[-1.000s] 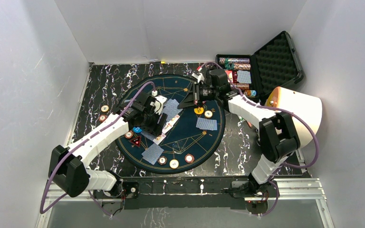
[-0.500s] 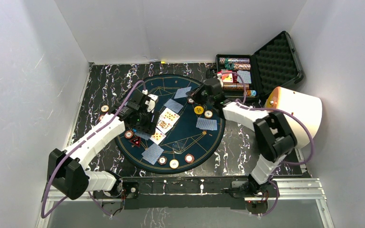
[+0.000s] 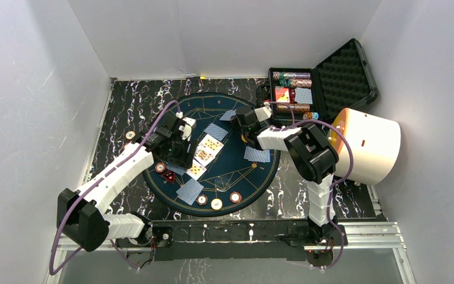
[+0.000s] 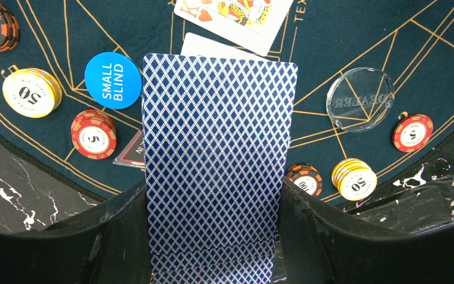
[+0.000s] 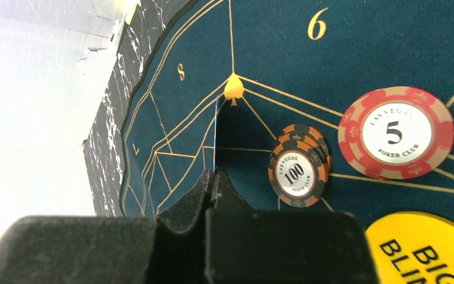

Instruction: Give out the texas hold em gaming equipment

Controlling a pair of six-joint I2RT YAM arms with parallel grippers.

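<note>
My left gripper [image 4: 216, 236] is shut on a deck of playing cards [image 4: 219, 165] with blue patterned backs, gripped by its long sides above the left of the round mat [image 3: 236, 168]. Below it lie the blue small blind button [image 4: 113, 80], a clear dealer button [image 4: 359, 99] and chip stacks [image 4: 32, 93]. My right gripper [image 5: 216, 177] is shut on one card [image 5: 216, 136], seen edge-on low over the mat's far side. Beside it sit a 100 chip stack [image 5: 297, 167], a 5 chip [image 5: 397, 132] and the yellow big blind button [image 5: 425, 254].
Three face-up cards [image 3: 211, 144] lie mid-mat, with face-down cards [image 3: 190, 190] and chips around the rim. An open black case [image 3: 295, 94] with chips and cards stands at the back right. A big white cylinder [image 3: 369, 145] lies at the right.
My right gripper has stayed over the mat's far side, its elbow folding in. The left gripper drew back left, uncovering the face-up cards, then held still.
</note>
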